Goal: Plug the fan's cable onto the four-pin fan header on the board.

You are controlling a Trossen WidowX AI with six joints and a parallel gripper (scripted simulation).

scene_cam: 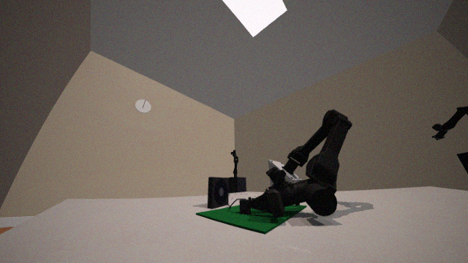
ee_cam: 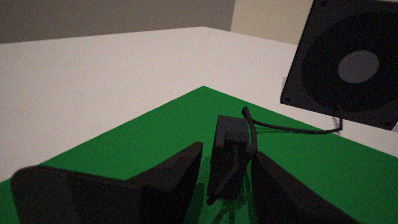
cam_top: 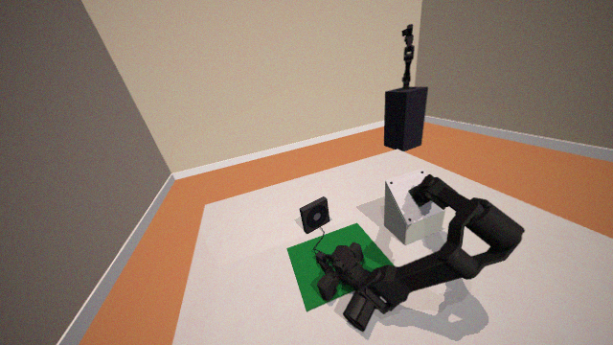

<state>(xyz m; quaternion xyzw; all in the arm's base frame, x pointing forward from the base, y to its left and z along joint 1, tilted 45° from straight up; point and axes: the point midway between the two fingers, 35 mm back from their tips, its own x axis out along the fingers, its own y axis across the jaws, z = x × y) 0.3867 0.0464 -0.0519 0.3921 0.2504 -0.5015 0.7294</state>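
The green board (cam_top: 298, 268) (scene_cam: 234, 218) (ee_cam: 150, 135) lies flat under my gripper. A dark upright block (ee_cam: 225, 127), the plug and header together, stands on it between my fingertips; it also shows in the exterior view (scene_cam: 244, 207). Black on black, I cannot tell where plug meets header or how deep it sits. The gripper (ee_cam: 228, 150) is partly open, with green visible between the left finger and the block; the right finger is close beside the cable. The thin cable (ee_cam: 300, 131) loops from the block to the black fan (cam_top: 315, 216) (scene_cam: 218, 193) (ee_cam: 358, 66), which stands beyond the board.
A white box with a sloped face (cam_top: 423, 232) stands to the right of the board, close behind the arm in the top view. A dark pedestal (cam_top: 405, 120) with another arm on it stands farther back. My arm's forearm reaches low over the board's near right edge.
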